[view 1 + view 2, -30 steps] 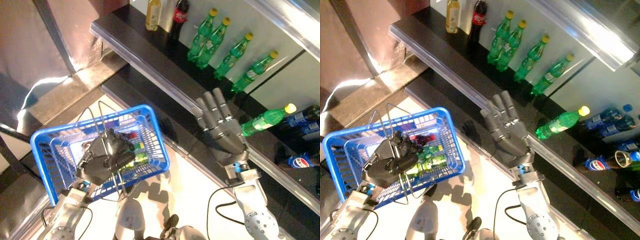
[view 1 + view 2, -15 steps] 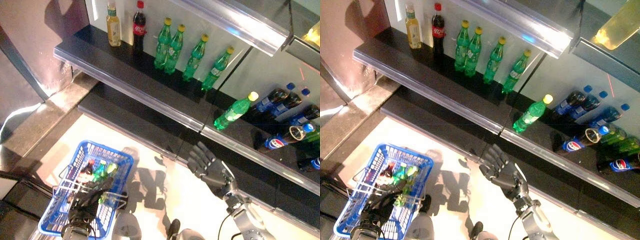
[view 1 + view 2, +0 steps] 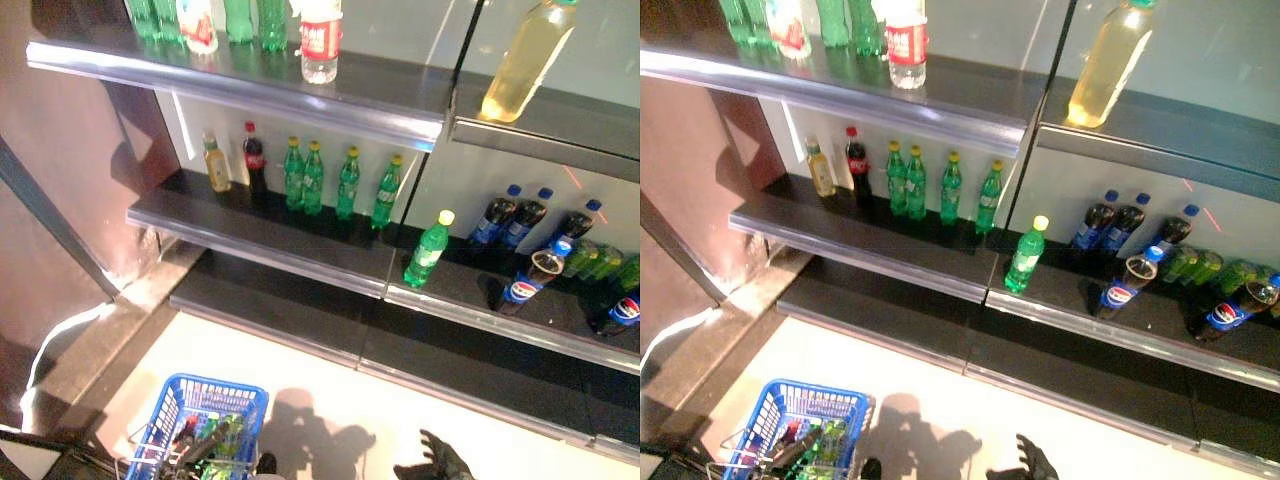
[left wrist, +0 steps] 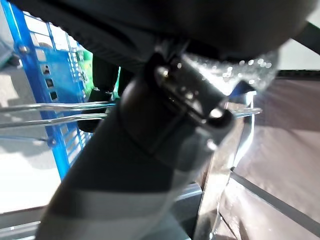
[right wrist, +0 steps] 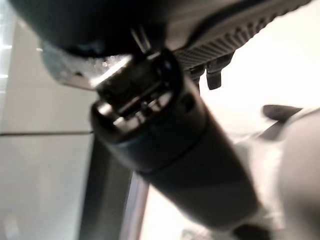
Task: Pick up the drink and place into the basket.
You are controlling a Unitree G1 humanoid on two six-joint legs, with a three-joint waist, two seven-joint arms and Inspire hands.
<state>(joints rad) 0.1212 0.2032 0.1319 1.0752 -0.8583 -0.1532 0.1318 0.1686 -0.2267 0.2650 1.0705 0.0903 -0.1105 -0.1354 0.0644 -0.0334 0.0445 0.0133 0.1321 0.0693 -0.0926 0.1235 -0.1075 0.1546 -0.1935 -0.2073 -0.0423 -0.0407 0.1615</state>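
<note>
A blue wire-handled basket (image 3: 214, 385) sits at the lower left with several drinks (image 3: 216, 437) lying in it. My left hand (image 3: 199, 449) shows as a dark shape over the basket. In the left wrist view its thumb (image 4: 150, 150) curls by the wire handles (image 4: 45, 114) beside the blue mesh (image 4: 50, 85). Only the spread fingers of my right hand (image 3: 441, 464) show at the bottom edge, empty. A lone green bottle with a yellow cap (image 3: 428, 250) stands on the low shelf, far above that hand.
A row of green bottles (image 3: 340, 180), a cola bottle (image 3: 253, 158) and a yellow drink (image 3: 215, 165) stand on the dark shelf (image 3: 250, 235). Dark blue-capped bottles (image 3: 510, 215) fill the right part. An upper shelf (image 3: 300, 90) carries more bottles.
The camera has tilted up, so the shelves fill the views. Both hands and the basket now sit at the bottom edge; the right hand is lower and farther from the shelf.
</note>
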